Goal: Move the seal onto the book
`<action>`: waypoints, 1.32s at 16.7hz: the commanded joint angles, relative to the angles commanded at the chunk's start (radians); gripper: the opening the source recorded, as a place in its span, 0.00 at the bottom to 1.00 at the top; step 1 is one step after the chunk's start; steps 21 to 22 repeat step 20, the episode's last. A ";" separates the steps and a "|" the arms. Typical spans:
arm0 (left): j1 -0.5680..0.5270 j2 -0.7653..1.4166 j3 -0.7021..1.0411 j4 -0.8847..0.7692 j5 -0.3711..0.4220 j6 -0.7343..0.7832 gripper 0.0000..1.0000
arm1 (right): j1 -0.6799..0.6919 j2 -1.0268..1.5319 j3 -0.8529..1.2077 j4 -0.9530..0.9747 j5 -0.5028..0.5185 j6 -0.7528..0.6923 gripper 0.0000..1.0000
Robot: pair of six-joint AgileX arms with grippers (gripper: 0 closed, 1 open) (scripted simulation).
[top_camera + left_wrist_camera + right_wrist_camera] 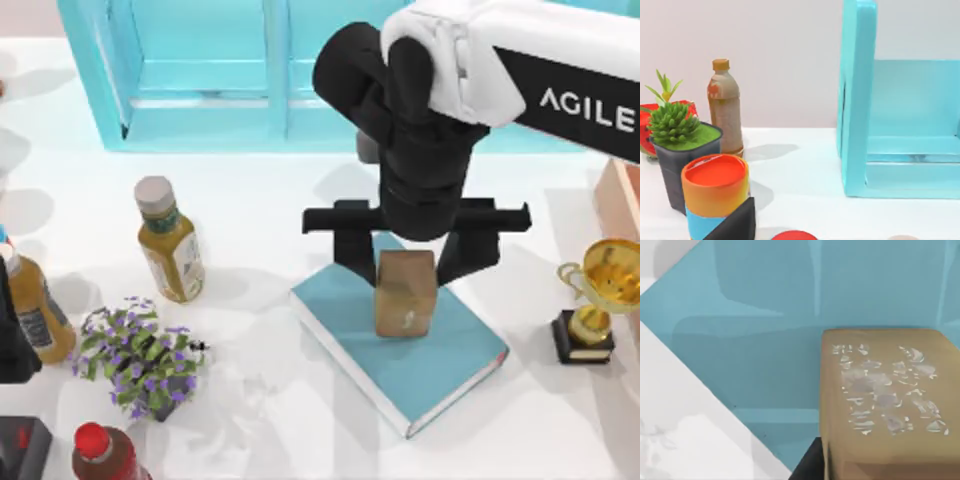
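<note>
Seal (405,292) upright, directly under right gripper (407,262), standing on book (430,365); fingers apart, flanking it. Left arm parked at the counter's left edge.

Bright, even light from above. Soft grey shadows fall on the white table (260,210) beside the bottles and the right arm. No glare. All views look slightly soft, with the seal (885,400) close and blurred.

The white table (270,210) carries a teal hardcover book (440,365) at centre, a teal open shelf unit (200,80) at 12 o'clock, 2 amber bottles (170,240) and a purple-flowered potted plant (140,360) at 9, and a gold trophy (595,295) at 3.
</note>
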 joint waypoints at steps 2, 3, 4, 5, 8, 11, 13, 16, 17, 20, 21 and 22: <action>0.000 0.000 0.000 0.000 0.000 0.000 1.00 | 0.000 0.000 0.000 0.000 0.000 0.000 0.90; 0.000 0.000 0.000 0.000 0.000 0.000 1.00 | 0.000 0.000 0.000 0.000 0.000 0.000 0.98; 0.000 0.000 0.000 0.000 0.000 0.000 1.00 | 0.000 0.000 0.000 0.000 0.000 0.000 1.00; 0.000 0.000 0.000 0.000 0.000 0.000 1.00 | 0.000 0.000 0.000 0.000 0.000 0.000 1.00; 0.000 0.000 0.000 0.000 0.000 0.000 1.00 | 0.000 0.000 0.000 0.000 0.000 0.000 1.00; 0.000 0.000 0.000 0.000 0.000 0.000 1.00 | 0.000 0.000 0.000 0.000 0.000 0.000 1.00; 0.000 0.000 0.000 0.000 0.000 0.000 1.00 | -0.001 0.000 0.003 -0.004 0.000 0.000 1.00; 0.000 0.000 0.000 0.000 0.000 0.000 1.00 | -0.002 -0.002 0.056 -0.058 0.000 -0.001 1.00; 0.000 0.000 0.000 0.000 0.000 0.000 1.00 | -0.002 -0.003 0.078 -0.080 0.000 -0.001 1.00; 0.000 0.000 0.000 0.000 0.000 0.000 1.00 | -0.002 -0.004 0.112 -0.116 0.000 -0.001 1.00; 0.000 0.000 0.000 0.000 0.000 0.000 1.00 | -0.002 -0.004 0.112 -0.116 0.000 -0.001 1.00; 0.000 0.000 0.000 0.000 0.000 0.000 1.00 | -0.002 -0.004 0.112 -0.116 0.000 -0.001 1.00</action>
